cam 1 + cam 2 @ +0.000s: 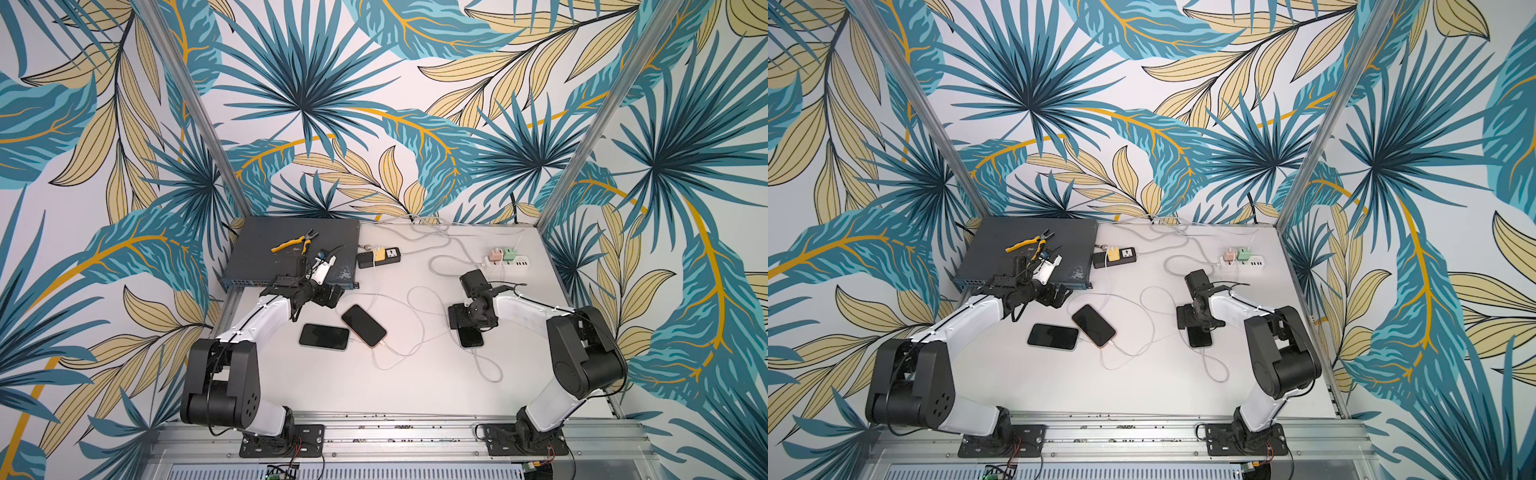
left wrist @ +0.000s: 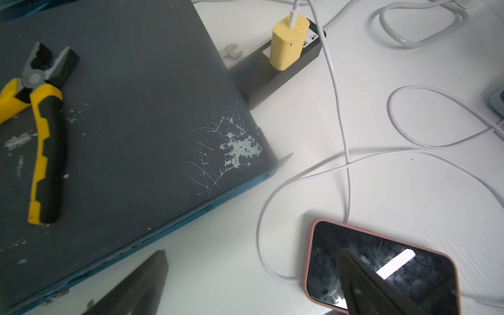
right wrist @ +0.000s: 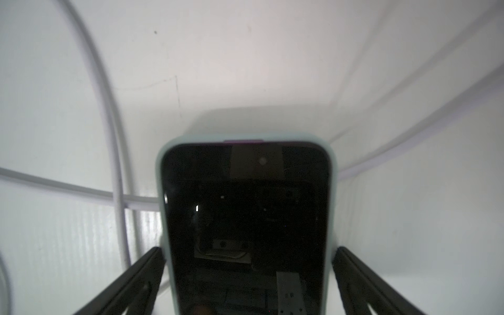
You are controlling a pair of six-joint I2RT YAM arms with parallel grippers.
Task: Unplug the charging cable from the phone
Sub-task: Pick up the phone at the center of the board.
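Currently you have three phones (image 1: 364,325), two power strips (image 1: 392,254), looped cables (image 2: 348,163); both jaws stand wide, right pair straddling the mint-cased phone (image 3: 245,218).

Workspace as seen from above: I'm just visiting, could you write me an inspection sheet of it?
Surface: white tabletop.
Job's things: pink-cased phone with white charging cable plugged in; black flat phone; pale-cased phone.
Clutter: yellow-handled pliers on dark grey metal box; small steel wrench.
End effectors: left end effector open, one finger over pink-cased phone; right end effector open, astride pale-cased phone.
Cables: white leads loop to black power strip and white power strip.
Surroundings: leaf-patterned walls, aluminium posts.
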